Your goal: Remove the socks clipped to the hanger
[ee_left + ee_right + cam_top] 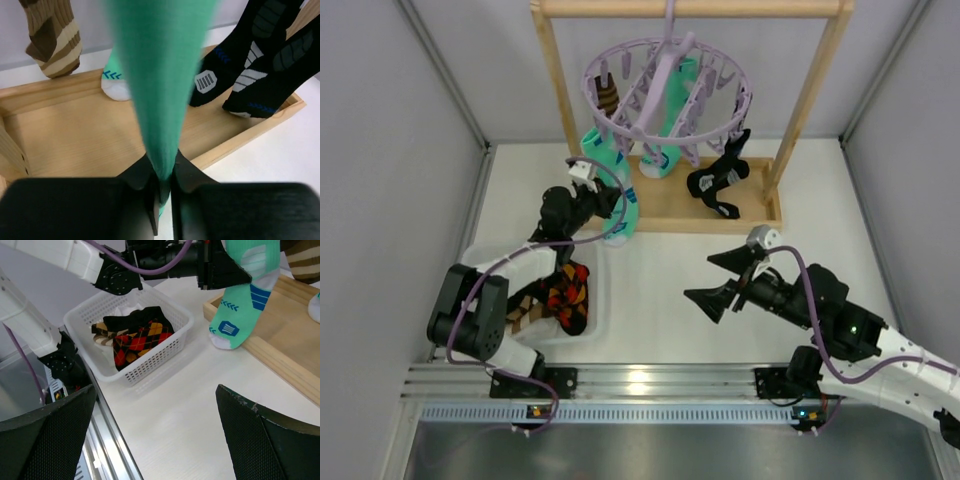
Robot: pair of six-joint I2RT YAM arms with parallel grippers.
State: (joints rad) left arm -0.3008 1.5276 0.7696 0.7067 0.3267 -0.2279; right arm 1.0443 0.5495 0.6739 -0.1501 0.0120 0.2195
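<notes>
The lilac ring hanger [665,85] hangs by its hook from the wooden rack's top bar. A mint-green sock [612,175] [162,75] [245,295] hangs from its clips. My left gripper [610,205] [165,187] is shut on that sock's lower part, the fabric pinched between both fingers. A second mint-green sock [665,125] [116,82], black socks [720,180] [255,65] and a brown striped sock [607,97] [55,40] also hang there. My right gripper [720,278] [155,425] is open over the bare table, holding nothing.
The light wooden rack has a tray base [665,205] [85,135] under the hanging socks. A white plastic basket [595,300] [165,347] near the left arm holds red-black-orange diamond socks [565,295] [137,340]. Grey walls enclose the table.
</notes>
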